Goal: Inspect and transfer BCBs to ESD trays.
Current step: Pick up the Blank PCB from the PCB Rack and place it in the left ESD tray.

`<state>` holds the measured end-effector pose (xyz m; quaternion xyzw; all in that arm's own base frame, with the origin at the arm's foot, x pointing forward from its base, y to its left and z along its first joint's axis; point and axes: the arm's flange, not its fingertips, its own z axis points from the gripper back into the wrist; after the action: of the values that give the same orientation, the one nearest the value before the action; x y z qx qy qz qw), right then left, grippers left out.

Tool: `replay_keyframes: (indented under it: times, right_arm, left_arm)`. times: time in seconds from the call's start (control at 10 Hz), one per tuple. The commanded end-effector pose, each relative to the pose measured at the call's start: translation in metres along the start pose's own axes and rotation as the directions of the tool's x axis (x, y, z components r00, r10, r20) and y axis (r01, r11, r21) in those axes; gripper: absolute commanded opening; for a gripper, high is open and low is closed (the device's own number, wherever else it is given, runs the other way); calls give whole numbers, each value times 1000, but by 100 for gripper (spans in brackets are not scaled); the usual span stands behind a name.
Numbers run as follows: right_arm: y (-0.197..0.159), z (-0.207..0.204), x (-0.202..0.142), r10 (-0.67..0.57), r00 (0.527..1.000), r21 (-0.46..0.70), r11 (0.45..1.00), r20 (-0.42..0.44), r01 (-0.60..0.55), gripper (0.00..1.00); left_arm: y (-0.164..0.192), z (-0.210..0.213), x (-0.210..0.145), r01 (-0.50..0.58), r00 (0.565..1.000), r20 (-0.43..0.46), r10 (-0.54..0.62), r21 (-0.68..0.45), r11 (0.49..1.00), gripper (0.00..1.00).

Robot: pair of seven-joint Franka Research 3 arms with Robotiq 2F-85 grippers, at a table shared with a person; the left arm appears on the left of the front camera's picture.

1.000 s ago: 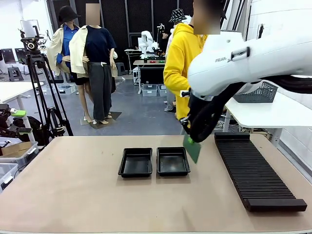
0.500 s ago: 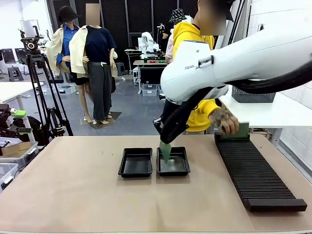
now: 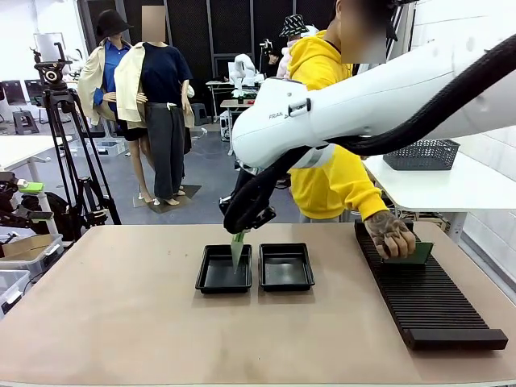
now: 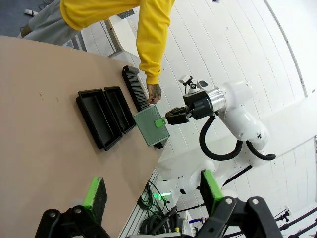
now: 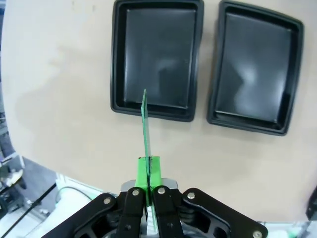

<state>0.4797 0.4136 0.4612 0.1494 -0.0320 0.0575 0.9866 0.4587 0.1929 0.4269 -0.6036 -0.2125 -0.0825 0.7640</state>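
R gripper (image 3: pixel 239 232) is pinching a green board (image 3: pixel 237 255) by its top edge, and the board hangs upright over the left tray (image 3: pixel 216 276). The other tray (image 3: pixel 287 271) sits just beside it on the surface (image 3: pixel 121 322). L gripper (image 4: pixel 153 191) is spread wide w/ nothing in it. Person's hand (image 3: pixel 391 235) holds a 2nd board (image 3: pixel 416 255) at the rack (image 3: pixel 431 306).

A green BCB (image 3: pixel 237 251) hangs upright above the left of two empty black ESD trays (image 3: pixel 223 289) at the table's (image 3: pixel 121 322) middle; a second BCB (image 3: pixel 417 253) tilts near its far right corner.
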Motion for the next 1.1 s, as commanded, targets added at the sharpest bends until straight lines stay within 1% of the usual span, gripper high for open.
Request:
replay_keyframes:
  times: [0.0, 0.3, 0.6, 1.0]
  right_arm:
    - [14, -12, 16, -38, 999, 20, 999, 24, 38, 0]
    - [21, -29, 39, -72, 997, 50, 996, 26, 70, 0]
    - [17, -44, 56, -120, 992, 96, 989, 38, 116, 0]
    - [12, -69, 64, -127, 991, 47, 991, 33, 125, 0]
  left_arm:
    - [-2, 2, 1, 2, 1000, 11, -2, -11, 1000, 100]
    - [-2, 2, 1, 2, 1000, 11, -2, -11, 1000, 100]
    - [-2, 2, 1, 2, 1000, 11, -2, -11, 1000, 100]
    - [-2, 2, 1, 2, 1000, 11, -2, -11, 1000, 100]
